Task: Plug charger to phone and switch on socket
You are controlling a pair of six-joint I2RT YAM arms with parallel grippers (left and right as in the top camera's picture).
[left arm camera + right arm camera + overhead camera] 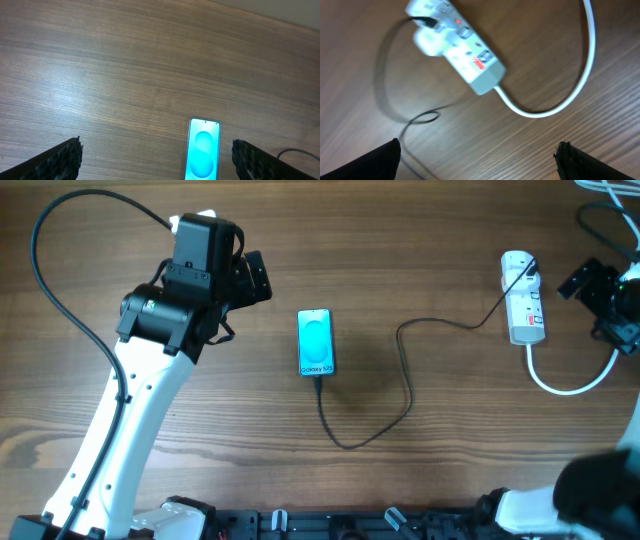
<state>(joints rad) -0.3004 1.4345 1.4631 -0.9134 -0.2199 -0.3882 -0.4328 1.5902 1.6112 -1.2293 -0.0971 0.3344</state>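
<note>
Over wooden table [420, 240], moving spread right gripper [479, 160] near socket [457, 42]; holding spread left gripper [156, 158] near phone [202, 150].

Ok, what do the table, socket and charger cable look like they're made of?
Table: wood or wood-look laminate, matte; grain lines run across it. Socket: white moulded plastic, smooth, slightly glossy. Charger: thin black cable, probably a rubber or PVC sheath; it lies in loose curves.
</note>
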